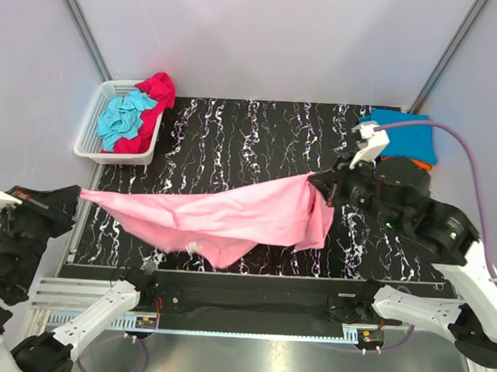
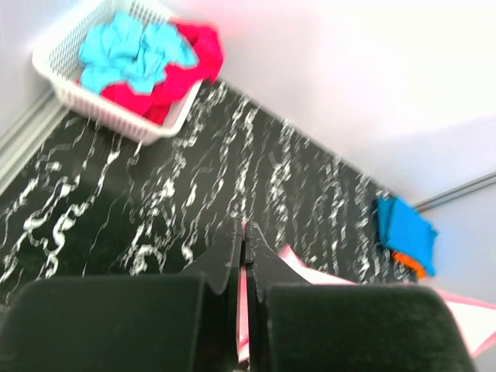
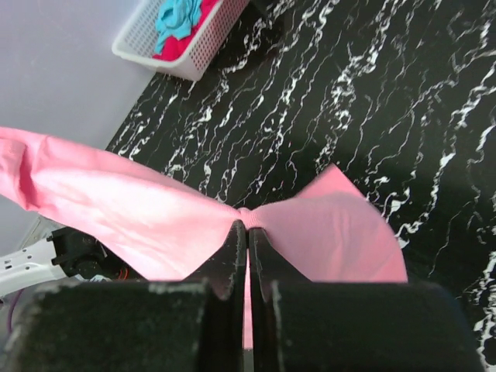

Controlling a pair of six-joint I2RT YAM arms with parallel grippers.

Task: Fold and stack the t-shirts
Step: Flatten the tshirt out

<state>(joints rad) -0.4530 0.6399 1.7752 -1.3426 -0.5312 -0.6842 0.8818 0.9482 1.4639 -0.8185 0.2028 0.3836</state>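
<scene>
Left gripper (image 1: 80,195): my fingers are pinched tight on one end of the pink t-shirt (image 1: 222,214), just off the left edge of the table (image 1: 251,144).
Right gripper (image 1: 315,180): clamped on the opposite end of the same shirt, right of the table's middle. The cloth bunches into a knot at my fingertips.
Pink t-shirt: strung between my two grippers, its middle sagging toward the table's near edge. One flap hangs below the right gripper. I cannot tell whether the lowest fold touches the tabletop.
Table: black, marble-patterned.
Basket (image 1: 88,133): white, slatted, at the far left corner, well apart from the pink shirt.
Teal t-shirt (image 1: 125,117): crumpled in the basket.
Red t-shirt (image 1: 158,90): beneath the teal one, spilling over the far rim.
Blue t-shirt (image 1: 409,138): lies flat at the far right corner.
Orange t-shirt (image 1: 423,164): only an edge shows under the blue one.
</scene>
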